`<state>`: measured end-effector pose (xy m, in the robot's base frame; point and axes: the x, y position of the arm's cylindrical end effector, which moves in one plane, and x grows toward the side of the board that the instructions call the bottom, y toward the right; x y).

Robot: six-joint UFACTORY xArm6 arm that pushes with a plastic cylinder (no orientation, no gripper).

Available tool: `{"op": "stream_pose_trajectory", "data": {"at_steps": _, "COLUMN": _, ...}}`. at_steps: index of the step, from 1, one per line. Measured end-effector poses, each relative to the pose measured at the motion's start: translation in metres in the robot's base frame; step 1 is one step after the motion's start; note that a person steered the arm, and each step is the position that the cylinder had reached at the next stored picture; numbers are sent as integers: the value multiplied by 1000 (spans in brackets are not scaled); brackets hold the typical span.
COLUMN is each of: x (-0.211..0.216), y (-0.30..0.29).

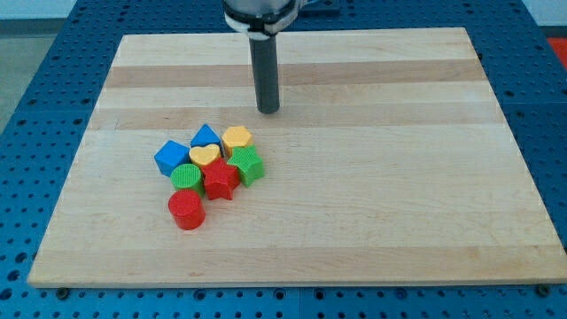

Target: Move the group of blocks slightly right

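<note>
Cluster sits on pale wooden board (372, 204), lower left of dark rod tip (268, 110). Tip bare, touching nothing. Small light plastic blocks slide easily, scatter readily; push via blue cube (171, 158), red cylinder (186, 210) flank.

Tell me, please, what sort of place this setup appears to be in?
Probably a robotics lab bench: a wooden board lies on a blue perforated table, small coloured blocks such as a red cylinder sit clustered on it, and my tip stands above the cluster, towards the view's top.
</note>
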<state>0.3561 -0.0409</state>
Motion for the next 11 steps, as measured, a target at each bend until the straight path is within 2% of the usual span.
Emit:
{"op": "stream_pose_trajectory", "data": {"at_steps": 1, "x": -42, "y": -29}}
{"op": "stream_pose_trajectory", "data": {"at_steps": 2, "x": -31, "y": -79}}
{"op": "stream_pose_trajectory", "data": {"at_steps": 3, "x": 6, "y": -127}}
{"op": "stream_pose_trajectory", "data": {"at_steps": 6, "x": 74, "y": -170}}
{"op": "stream_pose_trajectory", "data": {"at_steps": 7, "x": 76, "y": -170}}
{"op": "stream_pose_trajectory", "data": {"at_steps": 9, "x": 124, "y": -144}}
{"op": "stream_pose_trajectory", "data": {"at_steps": 10, "x": 120, "y": -117}}
{"op": "stream_pose_trajectory", "data": {"at_steps": 11, "x": 92, "y": -82}}
